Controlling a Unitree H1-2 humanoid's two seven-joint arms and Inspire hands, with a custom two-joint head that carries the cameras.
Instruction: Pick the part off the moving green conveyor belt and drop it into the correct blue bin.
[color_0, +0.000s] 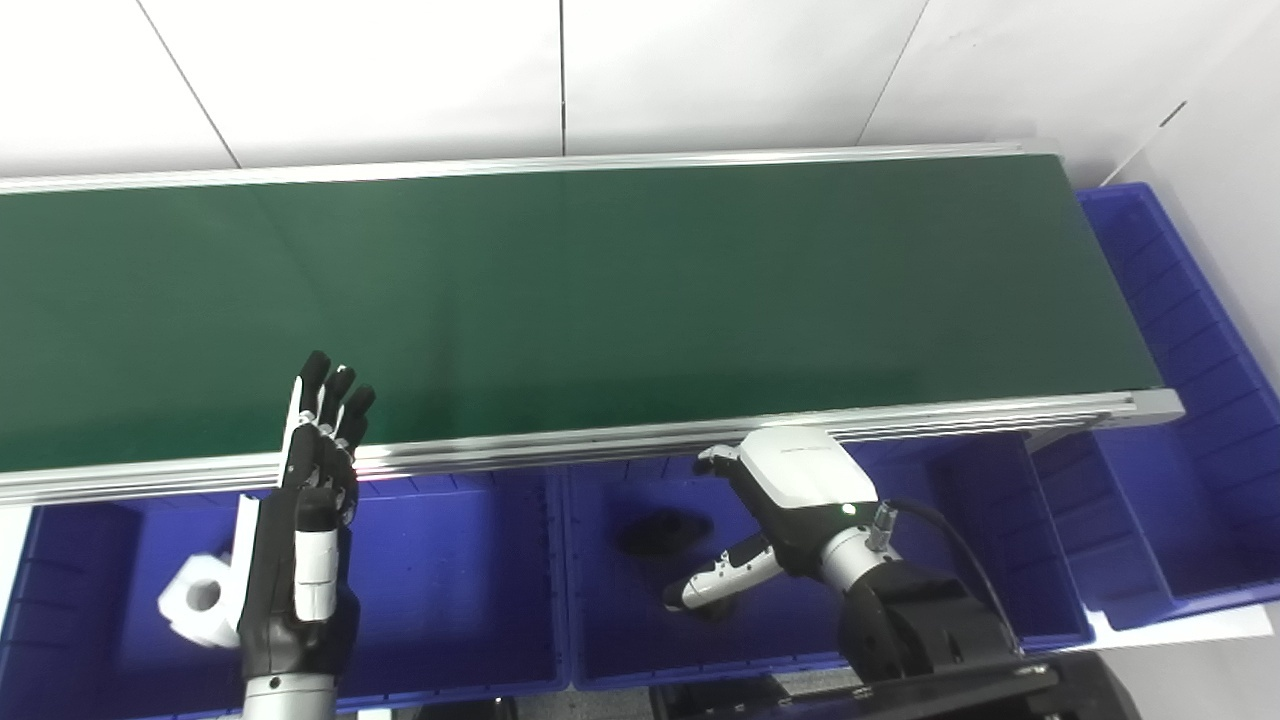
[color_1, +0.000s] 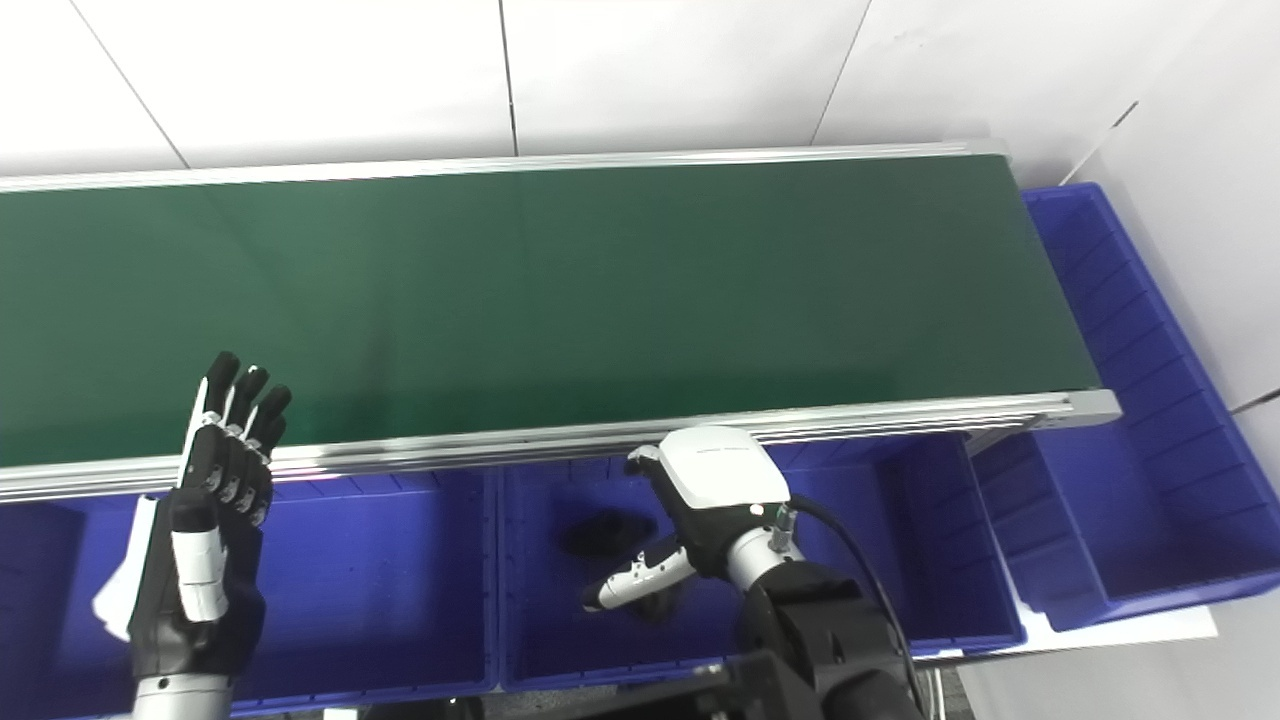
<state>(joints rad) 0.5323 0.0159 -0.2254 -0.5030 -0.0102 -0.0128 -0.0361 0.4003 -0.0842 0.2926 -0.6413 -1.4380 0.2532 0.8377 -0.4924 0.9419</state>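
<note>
A dark part (color_0: 662, 531) lies in the middle blue bin (color_0: 620, 650), just below the green conveyor belt (color_0: 600, 300). The right robot hand (color_0: 775, 510) hangs over that bin, holding nothing, thumb spread. The left robot hand (color_0: 310, 520) stands upright at the belt's near edge, empty, fingers straight.

Shiny metal, smooth green belt, blue plastic bins

The conveyor belt (color_0: 620, 300) looks smooth and a bit shiny, with bright metal rails (color_0: 600, 445). The blue bins (color_0: 460, 600) look like hard, glossy plastic. The right hand (color_0: 790, 500) has a smooth white plastic shell; the left hand (color_0: 305, 540) is matt black with white parts.
</note>
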